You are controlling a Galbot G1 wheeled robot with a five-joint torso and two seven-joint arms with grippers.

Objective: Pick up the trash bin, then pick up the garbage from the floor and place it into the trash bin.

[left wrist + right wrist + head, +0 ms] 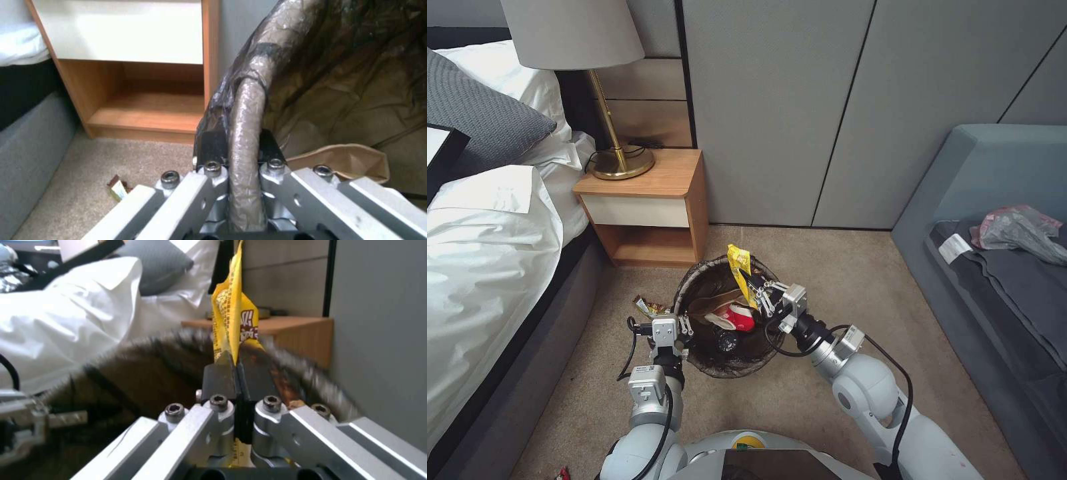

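**Bin in my left gripper, yellow packet in my right gripper above it**

The white bed is on my left side and the grey-blue sofa on my right, with beige carpet between them. The wooden nightstand stands by the bed and carries a brass lamp.

In front of me is the small round trash bin with a dark brown liner bag folded over its rim. My left gripper is closed on the rim at the side near the bed, one finger inside and one outside. Inside the bin I see a tan paper bag, a red-and-white wrapper and a dark round object which I cannot identify.

My right gripper is over the bin's opening, at the sofa side. Its fingers are pressed together on the middle of a yellow snack packet, which stands upright above the rim.

One small brown-green wrapper lies on the carpet, just beside the bin and near the nightstand.
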